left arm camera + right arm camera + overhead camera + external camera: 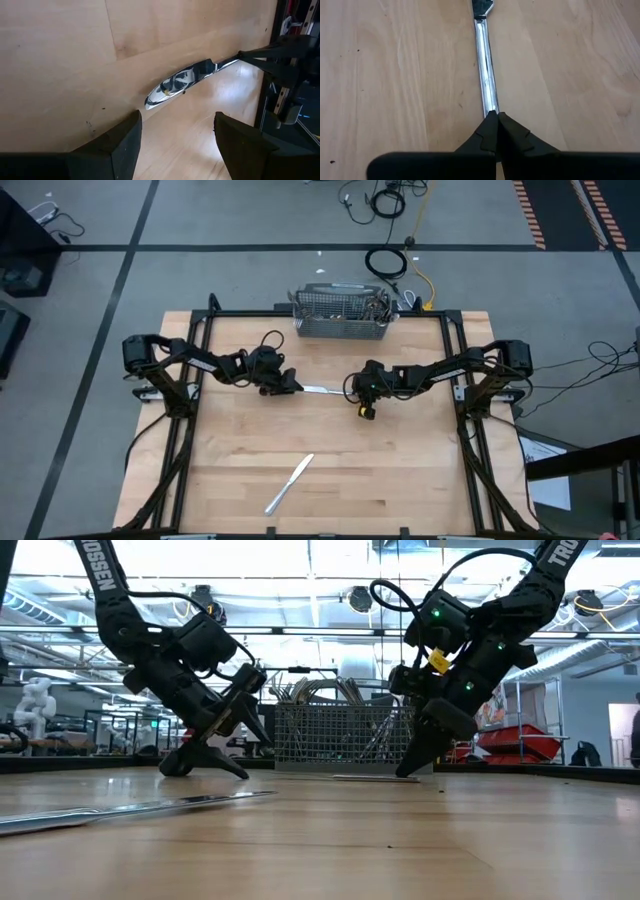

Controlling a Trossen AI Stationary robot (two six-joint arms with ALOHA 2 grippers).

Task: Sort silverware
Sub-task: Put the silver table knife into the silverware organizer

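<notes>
A slim silver piece of silverware [320,390] lies flat on the wooden table between my two grippers. Its broad shiny end [172,84] points at my left gripper [175,130], which is open and stands just short of that end without touching it [292,386]. My right gripper [496,117] is shut on the thin opposite end [352,388]. In the low view both grippers slant down to the tabletop, the left [225,765] and the right [405,772]. Whether the piece is a knife or a spoon I cannot tell. My right gripper pinches the piece's thin end [491,107] between its two fingertips [487,130]. The fingers come slanting down from the table's right and lie along the piece. The piece rests flat on the table, stretching away toward the left gripper.
A table knife [290,483] lies alone near the table's near edge [130,810]. The grey wire-mesh basket [340,320] holding several more pieces stands at the far edge [340,730]. Black frame rails [450,350] run along the table's sides. Bare wood lies between.
</notes>
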